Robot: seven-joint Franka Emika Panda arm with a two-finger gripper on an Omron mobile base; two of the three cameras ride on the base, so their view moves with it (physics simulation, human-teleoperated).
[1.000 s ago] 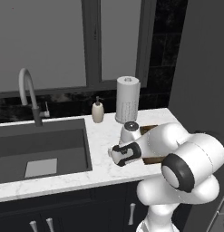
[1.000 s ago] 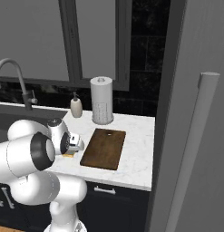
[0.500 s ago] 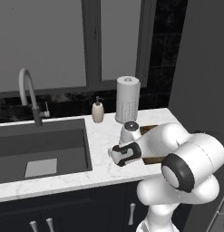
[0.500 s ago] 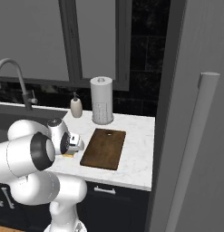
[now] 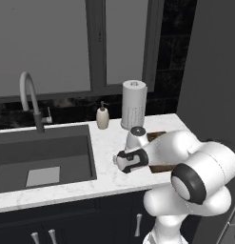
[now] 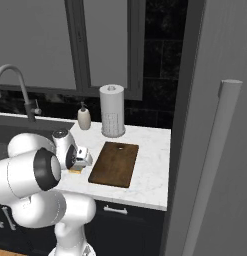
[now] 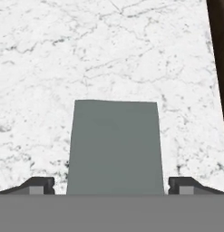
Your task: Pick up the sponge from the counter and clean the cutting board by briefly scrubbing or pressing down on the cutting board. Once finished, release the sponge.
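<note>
the gripper [image 7: 111, 185] is hanging low over the counter [image 7: 109, 54] with its jaws spread apart, one fingertip [image 7: 38, 185] on each side of the sponge [image 7: 115, 147], and whether the tips are touching it cannot be told. the sponge is lying grey-green side up on the marble, just left of the cutting board [image 6: 114, 163], whose dark edge is showing at the right of the hand view. a paper towel roll [image 6: 112, 110] is standing on the counter beyond the far end of the board.

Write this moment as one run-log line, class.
phase: pre-grasp | pincer: open, astride sponge | sponge: flat on counter, not lifted | cutting board: beside sponge, untouched
</note>
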